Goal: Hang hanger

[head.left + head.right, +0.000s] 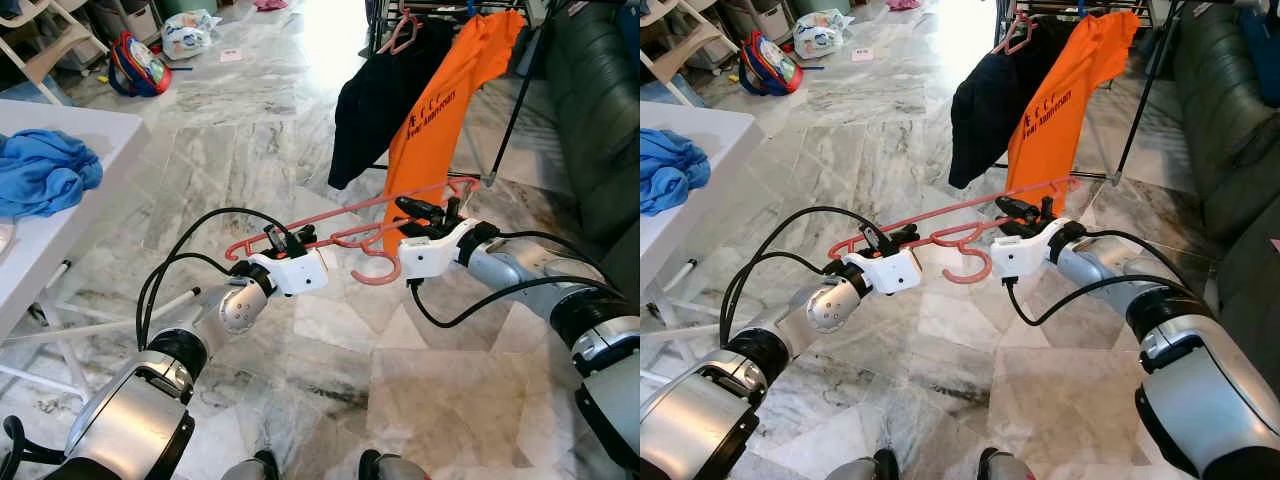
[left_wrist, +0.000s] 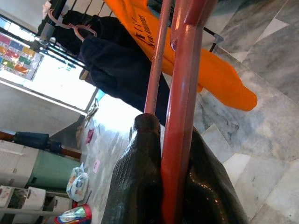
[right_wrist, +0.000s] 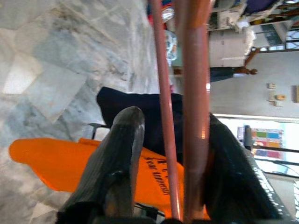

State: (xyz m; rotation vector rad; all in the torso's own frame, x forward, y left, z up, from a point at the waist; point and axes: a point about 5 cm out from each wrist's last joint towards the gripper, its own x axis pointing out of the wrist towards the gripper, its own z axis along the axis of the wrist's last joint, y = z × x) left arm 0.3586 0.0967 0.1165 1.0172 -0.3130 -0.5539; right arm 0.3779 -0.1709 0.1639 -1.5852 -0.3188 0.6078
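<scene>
Both hands are pinching the red hanger [image 1: 345,222]: my left hand [image 1: 285,240] is clamping its bar near one end, my right hand [image 1: 425,212] is gripping it near the other, and the hook is hanging down between them above the marble floor [image 1: 250,130]. I am holding it level, well short of the drying rack [image 1: 1080,12] where an orange shirt [image 1: 440,110] and a dark garment [image 1: 375,95] are hanging. I judge the hook needs turning upward before reaching for the rail, with one hand letting go late.
</scene>
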